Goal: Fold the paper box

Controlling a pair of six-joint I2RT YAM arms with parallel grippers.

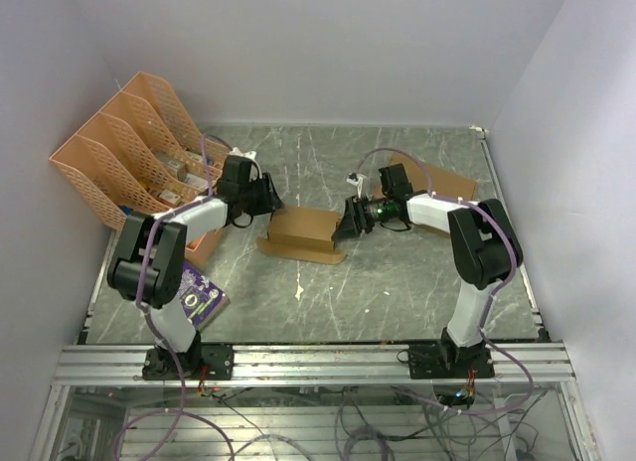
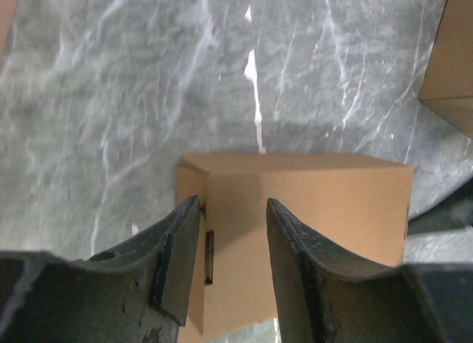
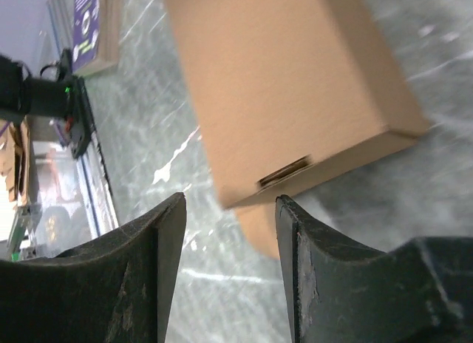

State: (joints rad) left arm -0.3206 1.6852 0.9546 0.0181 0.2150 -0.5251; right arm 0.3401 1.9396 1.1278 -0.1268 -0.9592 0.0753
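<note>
A small brown paper box [image 1: 301, 232] lies in the middle of the overhead frame on a marbled grey surface [image 1: 397, 282], folded into box shape. The left end effector [image 2: 233, 243] hovers over its left end, jaws partly apart and clamping nothing. The right end effector [image 3: 229, 236], also half-spread and empty, faces the other end. The thin card looks light, easily creased and likely to slide, so it is probably best pinched at an end flap.

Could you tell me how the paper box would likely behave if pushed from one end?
The paper box looks thin-walled and hollow, so probably light; it likely slides on the smooth table rather than tipping, lying low and flat. Its walls may dent if squeezed hard.
</note>
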